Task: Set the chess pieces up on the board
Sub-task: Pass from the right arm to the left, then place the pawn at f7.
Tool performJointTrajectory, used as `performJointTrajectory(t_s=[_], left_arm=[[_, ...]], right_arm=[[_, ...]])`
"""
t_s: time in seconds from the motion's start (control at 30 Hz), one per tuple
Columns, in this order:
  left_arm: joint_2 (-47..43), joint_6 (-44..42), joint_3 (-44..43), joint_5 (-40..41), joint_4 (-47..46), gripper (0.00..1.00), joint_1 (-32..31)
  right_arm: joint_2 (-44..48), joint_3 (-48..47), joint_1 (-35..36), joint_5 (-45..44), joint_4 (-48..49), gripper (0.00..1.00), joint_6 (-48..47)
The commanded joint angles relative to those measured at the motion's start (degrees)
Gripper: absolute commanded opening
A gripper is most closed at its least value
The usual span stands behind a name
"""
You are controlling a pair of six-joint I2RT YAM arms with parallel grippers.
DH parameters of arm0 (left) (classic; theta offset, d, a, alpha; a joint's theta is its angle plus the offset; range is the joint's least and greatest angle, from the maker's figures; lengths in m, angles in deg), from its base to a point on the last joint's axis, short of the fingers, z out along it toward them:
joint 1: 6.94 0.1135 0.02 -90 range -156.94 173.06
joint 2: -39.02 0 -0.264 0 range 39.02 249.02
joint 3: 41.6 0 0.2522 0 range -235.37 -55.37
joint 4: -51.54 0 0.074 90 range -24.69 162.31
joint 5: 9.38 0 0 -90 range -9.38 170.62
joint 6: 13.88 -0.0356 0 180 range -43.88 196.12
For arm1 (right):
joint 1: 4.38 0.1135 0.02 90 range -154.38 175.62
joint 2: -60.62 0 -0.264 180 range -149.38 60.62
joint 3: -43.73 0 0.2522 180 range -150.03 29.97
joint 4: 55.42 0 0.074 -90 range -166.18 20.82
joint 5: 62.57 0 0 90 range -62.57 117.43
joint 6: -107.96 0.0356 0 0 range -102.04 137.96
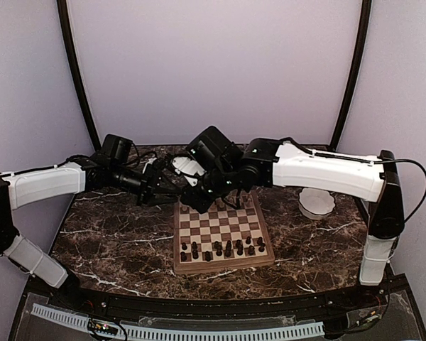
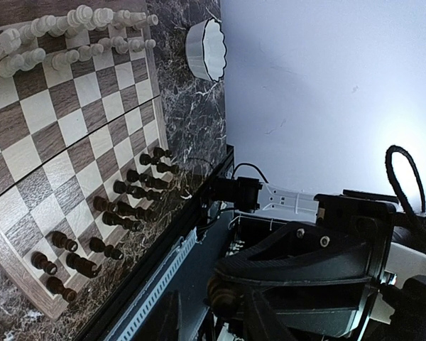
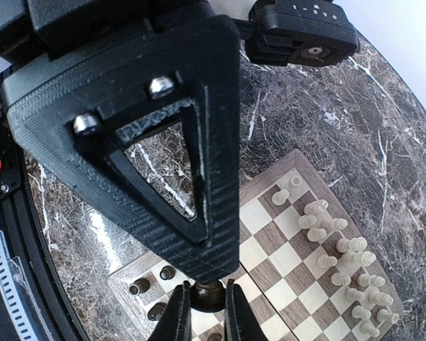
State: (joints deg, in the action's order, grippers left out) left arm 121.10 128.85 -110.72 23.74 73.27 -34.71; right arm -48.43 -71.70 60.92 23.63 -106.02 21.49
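Jaws on right arm, nearly closed, pinching small dark brown turned chess piece (image 3: 207, 295); likely handling light, rigid, topple-prone, gripping best at slim stem. Left jaws: partly open.

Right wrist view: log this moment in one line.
right tool: shut on dark chess piece | location: over chessboard, dark-piece end | cream pieces: two rows at opposite end | left tool: partly open

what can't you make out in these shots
Top view: the board's far rows, hidden under the right arm.
Top view: whether the left gripper is open, lost among black arm parts.
Right wrist view: which dark piece the right gripper holds, covered by a black triangular part and cut by the bottom edge.
Left wrist view: the cream pieces' row end, cut by the left edge.
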Motion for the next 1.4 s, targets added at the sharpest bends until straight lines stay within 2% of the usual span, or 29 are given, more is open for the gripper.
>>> performJointTrajectory(t_s=[0.0,0.4,0.47,0.57,0.67,0.77,0.87,1.0,1.13,1.23,1.37], left_arm=[[-0.4,-1.0,-1.4,-1.9,0.9,0.30,-0.4],[0.0,-0.4,-1.2,-3.6,-2.1,0.17,-0.6],[0.1,-0.4,-1.3,-3.8,-2.8,0.14,-0.6],[0.1,-3.4,-2.9,-2.9,-1.1,0.10,-0.7],[0.2,-10.5,-6.4,2.8,8.4,0.08,-1.0],[0.2,-21.6,-10.9,10.8,16.4,0.08,-2.9],[1.3,-29.8,-13.7,21.2,23.0,0.08,-7.8],[2.0,-37.1,-15.2,31.4,24.7,0.08,-14.3],[3.4,-42.3,-16.5,40.3,25.4,0.08,-19.7],[5.9,-44.5,-17.2,46.9,26.1,0.08,-23.3],[9.7,-47.6,-17.7,50.3,26.2,0.08,-25.9]], right_arm=[[-0.5,-2.5,-0.2,0.0,2.2,0.12,-0.1],[-1.6,-3.6,-0.1,0.8,1.3,0.12,-0.7],[-1.6,-3.7,-0.1,0.9,1.0,0.14,-0.5],[-1.0,-3.5,-0.2,0.3,-0.3,0.24,0.1],[3.2,-0.6,-0.9,1.2,-2.0,0.33,1.9],[12.9,9.9,-2.2,2.8,1.9,0.40,5.0],[23.6,22.1,-5.2,3.1,7.8,0.48,9.9],[32.9,33.0,-10.7,1.1,10.5,0.52,16.1],[36.3,39.0,-13.4,-2.3,10.4,0.53,21.5],[36.9,41.1,-13.5,-2.2,10.7,0.53,23.7],[36.5,40.8,-13.5,-2.6,9.4,0.53,23.7]])
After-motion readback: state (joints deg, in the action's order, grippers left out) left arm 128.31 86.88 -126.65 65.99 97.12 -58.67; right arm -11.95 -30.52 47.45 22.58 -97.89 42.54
